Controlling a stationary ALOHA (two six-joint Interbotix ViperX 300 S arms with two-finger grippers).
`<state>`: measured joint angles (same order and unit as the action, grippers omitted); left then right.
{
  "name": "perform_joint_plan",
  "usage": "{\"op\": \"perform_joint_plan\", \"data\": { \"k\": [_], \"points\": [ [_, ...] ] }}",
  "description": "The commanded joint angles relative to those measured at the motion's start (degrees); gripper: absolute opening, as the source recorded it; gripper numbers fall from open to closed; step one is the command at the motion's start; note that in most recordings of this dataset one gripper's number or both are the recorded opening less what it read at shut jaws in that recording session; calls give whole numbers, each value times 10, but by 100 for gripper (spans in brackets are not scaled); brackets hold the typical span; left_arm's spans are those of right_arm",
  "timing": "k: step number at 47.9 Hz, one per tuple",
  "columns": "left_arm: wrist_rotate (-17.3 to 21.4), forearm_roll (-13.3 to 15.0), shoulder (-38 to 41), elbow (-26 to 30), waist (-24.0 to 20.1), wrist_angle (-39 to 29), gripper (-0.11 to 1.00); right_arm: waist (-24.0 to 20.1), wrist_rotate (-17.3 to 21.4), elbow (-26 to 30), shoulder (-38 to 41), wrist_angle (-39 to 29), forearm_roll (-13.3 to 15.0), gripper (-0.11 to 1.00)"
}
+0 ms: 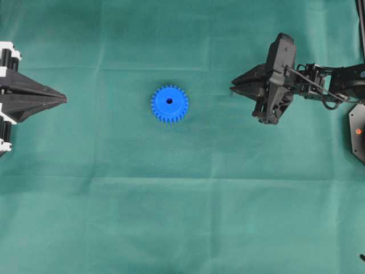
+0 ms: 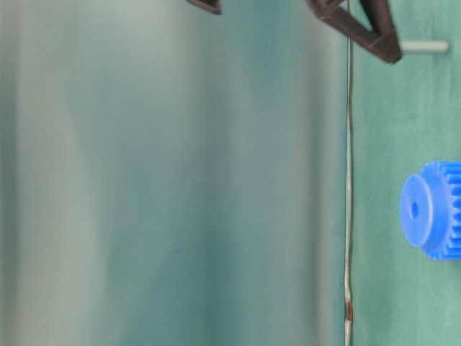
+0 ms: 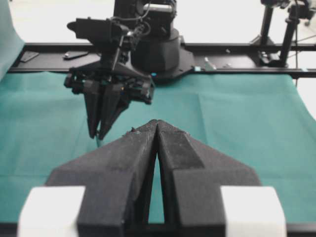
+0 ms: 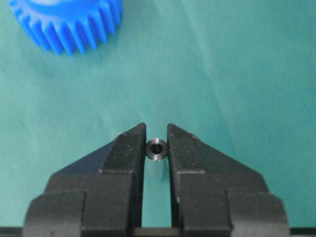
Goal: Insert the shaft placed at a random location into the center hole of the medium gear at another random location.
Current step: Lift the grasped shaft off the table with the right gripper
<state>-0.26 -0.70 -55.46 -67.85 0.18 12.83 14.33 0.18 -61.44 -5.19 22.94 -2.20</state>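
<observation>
The right end effector [image 4: 156, 143] pinches the shaft [image 4: 156, 149] between its fingertips, its end on show in the wrist view. In the table-level view the pin juts out past the tips, away from the arm. The medium gear [image 1: 169, 104] lies flat on the green tabletop [image 1: 182, 217], between the two arms, the right one nearer. The center hole [image 1: 169, 101] faces up. The left end effector [image 3: 157, 129] sits pressed together, well apart. Overhead, the shaft is hidden.

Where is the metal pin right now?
The pin sits clamped between the right claw tips, seen end-on in the right wrist view, short of the blue gear at upper left.
</observation>
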Motion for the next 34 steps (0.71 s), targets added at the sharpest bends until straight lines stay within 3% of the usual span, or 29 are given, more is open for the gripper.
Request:
{"op": "perform_joint_plan", "data": {
  "k": [1, 16, 34],
  "points": [
    [-1, -2, 5, 15, -1, 4, 0, 2, -7, 19, -39, -22, 1, 13],
    [-1, -2, 5, 15, -1, 4, 0, 2, -8, 52, -112, -116, 1, 13],
    [-1, -2, 5, 15, -4, 4, 0, 2, -4, 60, -100, -119, 0, 13]
  ]
}}
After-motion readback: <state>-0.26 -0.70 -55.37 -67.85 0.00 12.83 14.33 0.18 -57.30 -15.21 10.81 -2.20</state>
